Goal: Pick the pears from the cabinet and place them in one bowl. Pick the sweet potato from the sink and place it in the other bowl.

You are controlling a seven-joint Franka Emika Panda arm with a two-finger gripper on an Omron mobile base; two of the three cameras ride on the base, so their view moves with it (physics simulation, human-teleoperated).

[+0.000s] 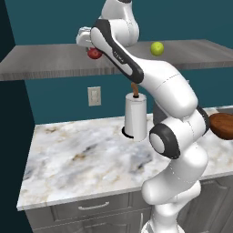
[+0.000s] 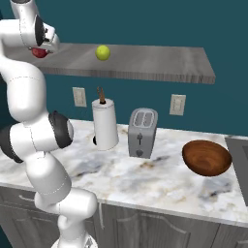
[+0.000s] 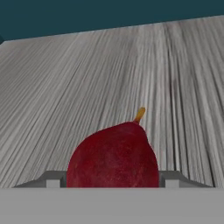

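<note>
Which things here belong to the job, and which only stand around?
Job: red pear, green pear, cabinet, dark wooden bowl, sink, sweet potato.
Standing around: paper towel roll, toaster, wall sockets.

Our white arm with dark joints rises from the base, bends at the elbow and reaches up and back. Our two-finger gripper (image 1: 91,49) sits level with the grey slab, its fingers (image 3: 52,183) flanking the dark red pear (image 3: 113,158) closely.
</note>
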